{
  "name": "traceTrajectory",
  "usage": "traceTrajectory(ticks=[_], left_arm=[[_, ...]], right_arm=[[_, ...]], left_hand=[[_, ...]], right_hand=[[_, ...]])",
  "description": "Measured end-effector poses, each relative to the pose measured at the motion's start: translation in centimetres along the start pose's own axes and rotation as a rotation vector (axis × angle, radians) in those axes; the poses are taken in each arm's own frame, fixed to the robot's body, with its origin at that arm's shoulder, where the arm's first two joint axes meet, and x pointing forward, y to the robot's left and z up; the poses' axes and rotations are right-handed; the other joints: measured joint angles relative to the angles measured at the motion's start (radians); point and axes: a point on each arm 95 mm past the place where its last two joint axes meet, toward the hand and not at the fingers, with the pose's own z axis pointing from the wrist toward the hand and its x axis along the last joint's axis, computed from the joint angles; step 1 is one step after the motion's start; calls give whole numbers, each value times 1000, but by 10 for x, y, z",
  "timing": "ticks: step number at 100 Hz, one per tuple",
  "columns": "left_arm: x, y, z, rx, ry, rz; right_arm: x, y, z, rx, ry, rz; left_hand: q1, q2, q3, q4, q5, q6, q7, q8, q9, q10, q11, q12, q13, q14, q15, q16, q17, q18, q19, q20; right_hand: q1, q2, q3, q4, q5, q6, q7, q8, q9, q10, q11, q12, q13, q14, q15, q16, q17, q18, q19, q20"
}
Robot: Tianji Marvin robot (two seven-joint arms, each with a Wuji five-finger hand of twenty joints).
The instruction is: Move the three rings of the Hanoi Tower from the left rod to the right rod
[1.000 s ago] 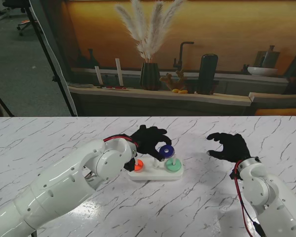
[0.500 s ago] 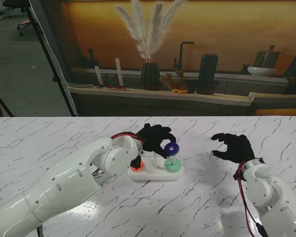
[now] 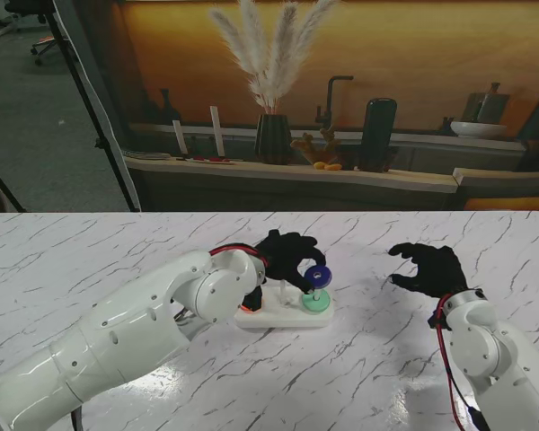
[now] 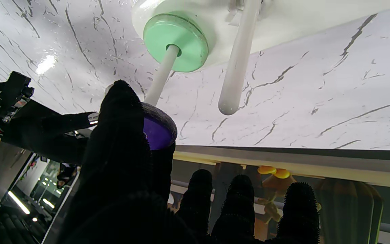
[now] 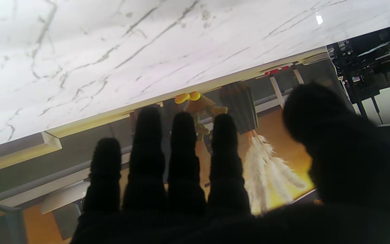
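Observation:
The white tower base point(image 3: 283, 316) stands mid-table with three rods. A green ring point(image 3: 316, 303) point(image 4: 176, 42) lies at the foot of the right rod point(image 4: 161, 79). My left hand point(image 3: 286, 254) point(image 4: 130, 169) is shut on a blue-purple ring point(image 3: 317, 276) point(image 4: 157, 133), pinched between thumb and finger at the top of that right rod, well above the green ring. I cannot tell whether the rod tip is through its hole. The middle rod point(image 4: 237, 61) is bare. Only a sliver of the orange ring point(image 3: 246, 308) shows behind my left wrist. My right hand point(image 3: 428, 268) point(image 5: 181, 176) hovers open to the right.
A low shelf behind the table's far edge carries a dark vase point(image 3: 273, 139) with pampas grass, bottles and small figures. White marble table point(image 3: 90, 251) stretches to both sides of the base. My left forearm point(image 3: 135, 332) lies across the near left.
My left hand has carried the blue-purple ring a little to the right, near the top of the right rod. The right hand has drifted slightly right.

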Motion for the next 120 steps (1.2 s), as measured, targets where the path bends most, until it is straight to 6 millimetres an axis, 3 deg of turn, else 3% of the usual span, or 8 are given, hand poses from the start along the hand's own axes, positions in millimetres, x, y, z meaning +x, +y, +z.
traceTrajectory(ticks=[120], left_arm=[[1, 5, 3, -26, -4, 23]], right_arm=[[-4, -1, -1, -3, -11, 1]], left_hand=[[0, 0, 0, 0, 0, 0, 0, 0, 0, 0, 0, 0, 0, 0, 0, 0, 0, 0, 0, 0]], right_hand=[[0, 0, 5, 0, 0, 0, 0, 0, 0, 0, 0, 0, 0, 0, 0, 0, 0, 0, 0, 0]])
